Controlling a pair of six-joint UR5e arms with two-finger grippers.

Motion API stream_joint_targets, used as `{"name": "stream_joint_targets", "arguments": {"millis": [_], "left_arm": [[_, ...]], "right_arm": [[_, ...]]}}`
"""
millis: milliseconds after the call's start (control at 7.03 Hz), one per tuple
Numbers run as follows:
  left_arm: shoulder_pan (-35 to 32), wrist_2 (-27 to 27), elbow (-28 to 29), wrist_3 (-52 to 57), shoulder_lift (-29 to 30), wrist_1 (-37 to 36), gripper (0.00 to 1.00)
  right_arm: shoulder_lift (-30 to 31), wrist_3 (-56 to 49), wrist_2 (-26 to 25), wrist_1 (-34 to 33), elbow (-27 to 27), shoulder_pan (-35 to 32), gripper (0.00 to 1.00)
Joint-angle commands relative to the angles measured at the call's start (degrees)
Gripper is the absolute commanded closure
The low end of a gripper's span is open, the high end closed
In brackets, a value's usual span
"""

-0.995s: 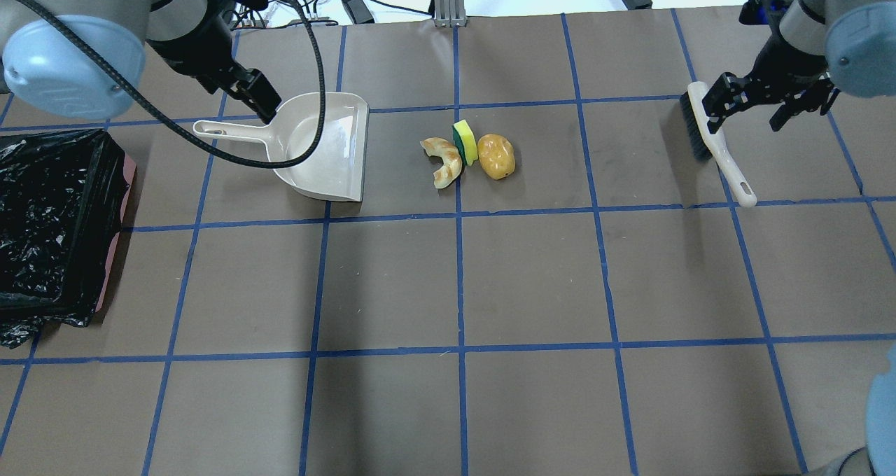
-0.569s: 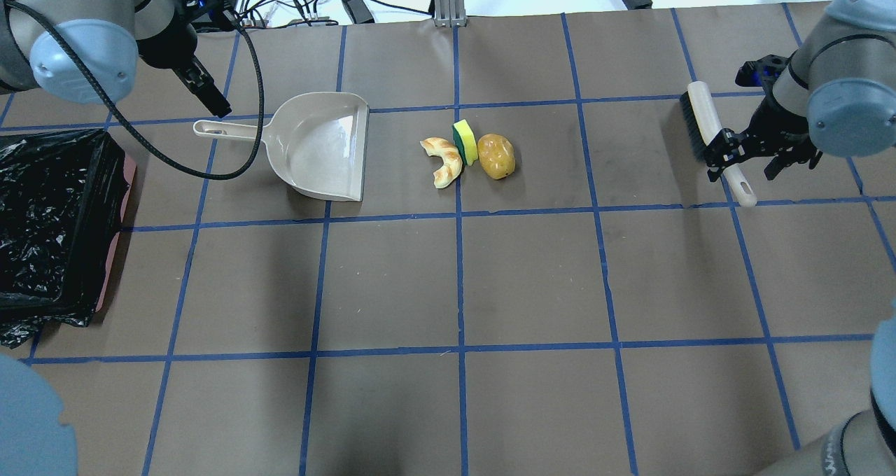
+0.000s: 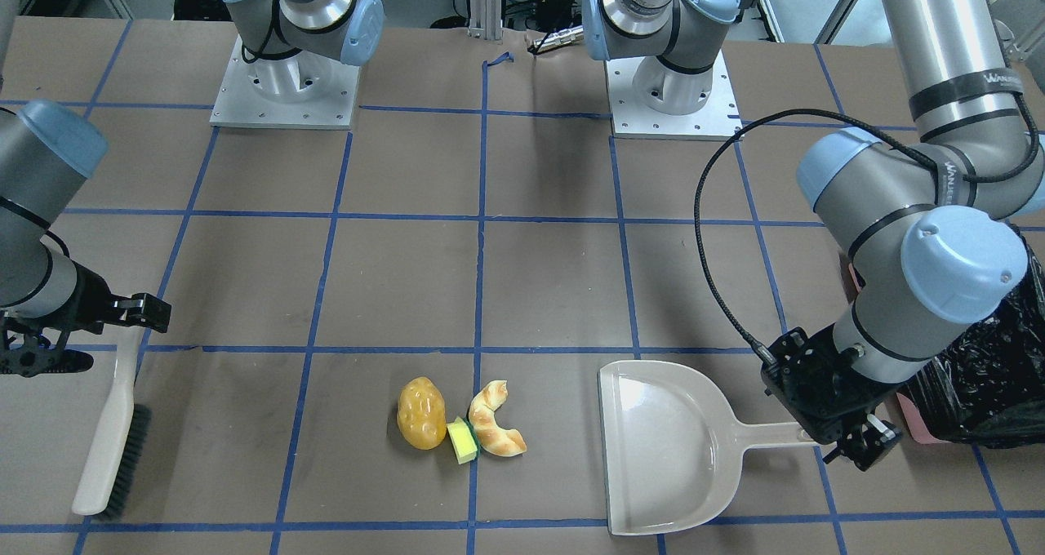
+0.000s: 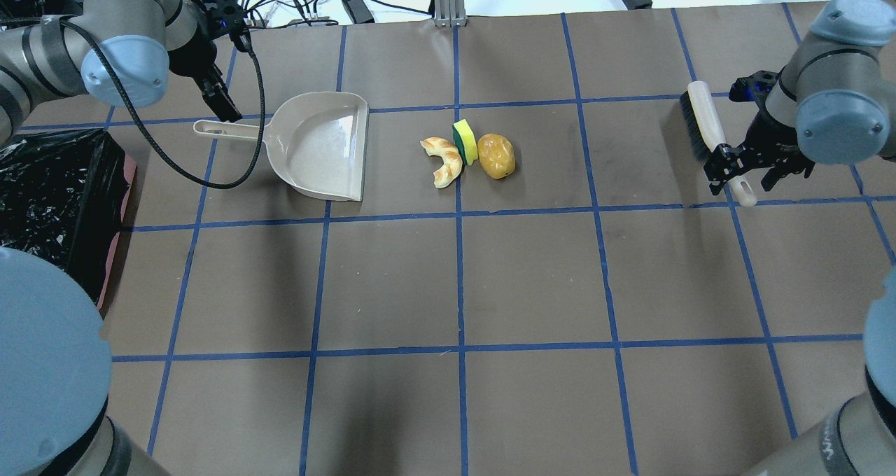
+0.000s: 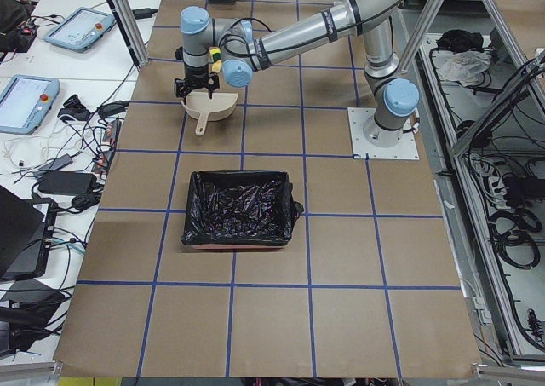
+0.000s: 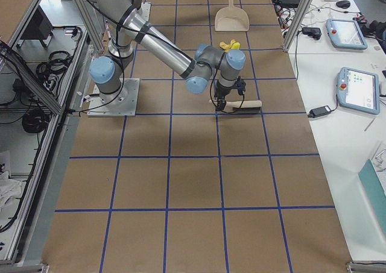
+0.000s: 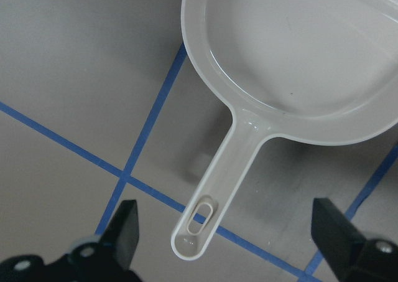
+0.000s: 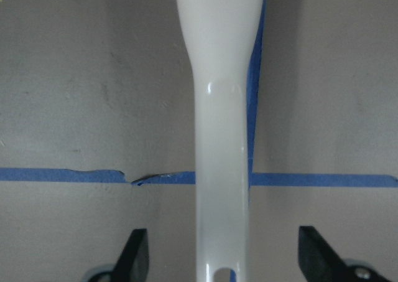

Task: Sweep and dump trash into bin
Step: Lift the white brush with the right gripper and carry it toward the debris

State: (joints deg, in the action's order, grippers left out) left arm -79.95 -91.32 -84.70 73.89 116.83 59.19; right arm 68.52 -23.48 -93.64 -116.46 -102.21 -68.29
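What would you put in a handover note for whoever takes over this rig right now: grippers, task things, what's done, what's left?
Left gripper: open, above the dustpan handle.
Right gripper: open, astride the brush handle.
Croissant, sponge and potato lie clustered between dustpan and brush; bin at the robot's far left.
Done: nothing swept.
Left: grasp both tools, sweep all three into dustpan, dump in bin.

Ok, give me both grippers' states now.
Left gripper: open, above the beige plastic dustpan's handle, holding nothing.
Right gripper: open, astride the white plastic brush's handle, holding nothing.
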Motion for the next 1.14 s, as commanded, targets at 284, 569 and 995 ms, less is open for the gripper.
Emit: {"name": "stream_joint_targets", "arguments": {"millis": [284,569,995], "left_arm": [[-1.0,-3.7,1.4,17.3,3.9,-2.0,0.00],[-0.5,-4.7,1.5,21.4,6.0,-2.1,0.00],[-0.3,-4.7,1.5,21.8,6.7,-0.9,0.02]], "right_arm": [[0.0,0.0,0.0,-0.2,0.4,0.0,0.94],[0.5,0.6,-0.1,-0.3,0.7,0.0,0.94],[2.7,1.5,-3.7,0.8,2.0,-2.7,0.94]]}}
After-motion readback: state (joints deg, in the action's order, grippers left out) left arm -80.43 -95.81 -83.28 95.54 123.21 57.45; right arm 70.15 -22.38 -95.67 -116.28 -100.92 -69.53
